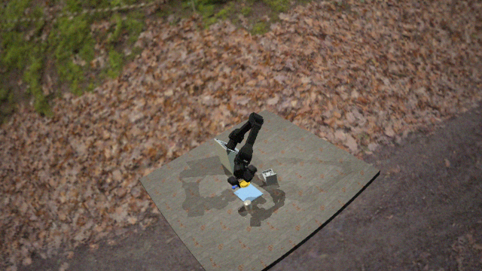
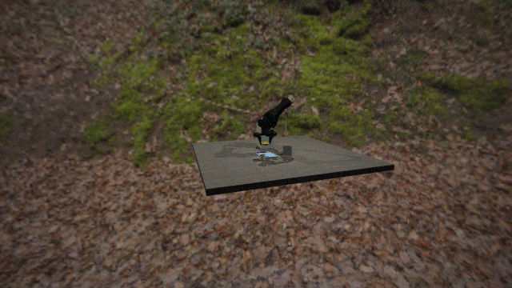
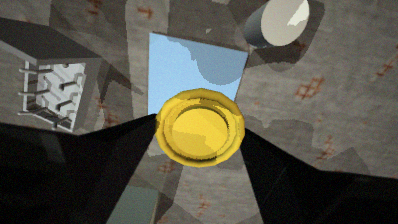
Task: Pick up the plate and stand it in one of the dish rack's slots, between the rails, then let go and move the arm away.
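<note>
The yellow round plate (image 1: 245,184) (image 2: 265,143) (image 3: 200,135) is held roughly flat above the table, face toward the wrist camera. My gripper (image 1: 242,182) (image 2: 265,142) (image 3: 199,125) is shut on the plate, with one finger at each side of its rim. The small grey dish rack (image 1: 271,179) (image 2: 287,150) (image 3: 92,95) stands on the table, on the left in the wrist view and to the right of the gripper in the top view. Its light inside shows rails and pegs, and no plate is in it.
A light blue square (image 1: 250,193) (image 2: 270,155) (image 3: 172,70) lies flat below the plate. A pale cylinder (image 1: 247,204) (image 2: 262,157) (image 3: 285,22) stands at its far corner. A small dark blue object (image 1: 234,187) lies beside the square. A tall grey-green panel (image 1: 225,159) stands beside the arm.
</note>
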You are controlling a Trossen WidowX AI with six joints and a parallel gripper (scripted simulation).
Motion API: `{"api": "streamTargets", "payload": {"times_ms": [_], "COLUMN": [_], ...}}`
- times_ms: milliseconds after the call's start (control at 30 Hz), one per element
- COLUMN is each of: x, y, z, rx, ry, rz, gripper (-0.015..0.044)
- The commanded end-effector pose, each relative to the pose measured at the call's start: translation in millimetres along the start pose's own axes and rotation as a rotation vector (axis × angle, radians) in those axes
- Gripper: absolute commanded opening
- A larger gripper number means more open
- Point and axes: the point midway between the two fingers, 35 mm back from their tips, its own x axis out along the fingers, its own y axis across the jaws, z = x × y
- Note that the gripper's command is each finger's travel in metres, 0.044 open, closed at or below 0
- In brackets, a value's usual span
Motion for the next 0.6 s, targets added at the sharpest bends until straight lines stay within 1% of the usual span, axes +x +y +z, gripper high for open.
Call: {"api": "streamTargets", "payload": {"times_ms": [0, 300, 467, 567], "x": [-29.0, -81.5, -85.7, -88.0], "y": [-0.2, -1.3, -1.4, 10.1], "z": [1.9, -0.7, -2.4, -2.5], "rx": [-0.013, -0.015, -0.009, 0.070], "ry": [-0.008, -0.006, -0.006, -0.006], "rz": [-0.011, -0.001, 0.000, -0.001], "gripper": [0.0000, 0.0000, 0.0000, 0.0000]}}
